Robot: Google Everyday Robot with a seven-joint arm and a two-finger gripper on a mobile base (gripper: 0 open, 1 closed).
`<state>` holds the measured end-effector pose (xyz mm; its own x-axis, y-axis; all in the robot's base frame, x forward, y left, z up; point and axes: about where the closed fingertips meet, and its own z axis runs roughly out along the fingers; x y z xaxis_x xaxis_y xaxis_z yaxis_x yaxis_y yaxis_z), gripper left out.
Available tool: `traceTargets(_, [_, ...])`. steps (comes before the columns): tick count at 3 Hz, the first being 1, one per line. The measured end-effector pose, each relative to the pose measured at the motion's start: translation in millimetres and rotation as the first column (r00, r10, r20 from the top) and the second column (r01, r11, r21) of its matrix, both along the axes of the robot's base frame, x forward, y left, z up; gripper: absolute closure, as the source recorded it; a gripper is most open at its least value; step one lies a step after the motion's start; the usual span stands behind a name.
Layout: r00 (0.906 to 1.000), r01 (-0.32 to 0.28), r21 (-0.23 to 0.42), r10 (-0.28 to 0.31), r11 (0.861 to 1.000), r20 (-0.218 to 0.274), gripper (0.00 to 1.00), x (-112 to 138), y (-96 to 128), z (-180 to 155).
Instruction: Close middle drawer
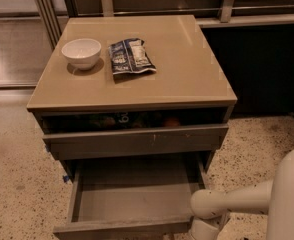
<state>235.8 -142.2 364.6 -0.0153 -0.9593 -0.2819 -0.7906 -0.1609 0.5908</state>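
A speckled terrazzo floor (17,184) surrounds a low cabinet (187,79) with a glossy tan top. A white bowl (81,52) stands near the top's left rear corner, and a crumpled snack bag (131,57) lies just beside it. Under the top, the upper drawer (112,143) sits slightly open, with dim items inside. Below it, the middle drawer (132,204) is pulled far out toward the camera, its grey bottom in plain view. The white arm (247,199) reaches in from the right. The end effector (205,231) hangs at the drawer's right front corner, cut off by the bottom edge; I cannot tell whether it is released or clenched.
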Motion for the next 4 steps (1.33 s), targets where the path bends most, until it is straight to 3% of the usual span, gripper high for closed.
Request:
traceTargets(1, [1.0, 0.0, 0.0, 0.0, 1.0, 0.0, 1.0, 0.0, 0.0, 0.0])
traceTargets(2, [0.9985, 0.03, -0.064, -0.027, 0.997, 0.047, 1.0, -1.2, 1.5, -2.9])
traceTargets(4, [0.9985, 0.03, -0.064, -0.027, 0.997, 0.047, 1.0, -1.2, 2.0, -6.3])
